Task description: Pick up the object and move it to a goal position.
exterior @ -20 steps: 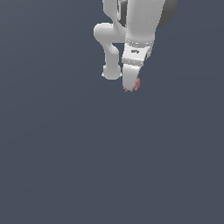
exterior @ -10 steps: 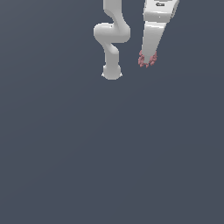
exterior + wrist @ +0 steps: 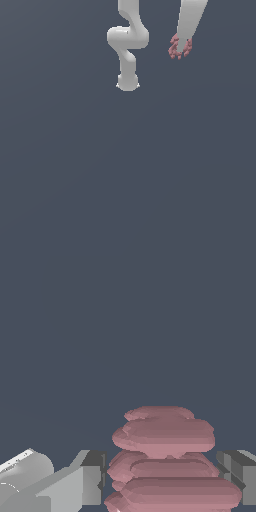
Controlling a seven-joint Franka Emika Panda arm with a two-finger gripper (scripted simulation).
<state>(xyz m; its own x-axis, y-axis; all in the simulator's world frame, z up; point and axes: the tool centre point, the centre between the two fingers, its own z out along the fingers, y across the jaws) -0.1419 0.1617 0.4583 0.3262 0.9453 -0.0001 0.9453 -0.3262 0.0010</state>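
1. The jaws are clamped on the small dusty pink-red, lumpy, ribbed object [image 3: 167, 461]; in the wrist view the 2 grey fingers [image 3: 89, 476] press against either side of its stacked ridges.
2. The white gripper [image 3: 181, 44] hangs near the upper edge of the exterior view, with the pink lump [image 3: 179, 47] showing at its tip, well clear of the plain dark grey floor [image 3: 128, 175].
3. The white jointed arm [image 3: 128, 42] curls down to its round base [image 3: 128, 82], on the exterior view's left of the raised hand.
4. By my reckoning the pick-up is done and the carry is under way. No goal marker is visible, so I cannot tell how much travel remains.
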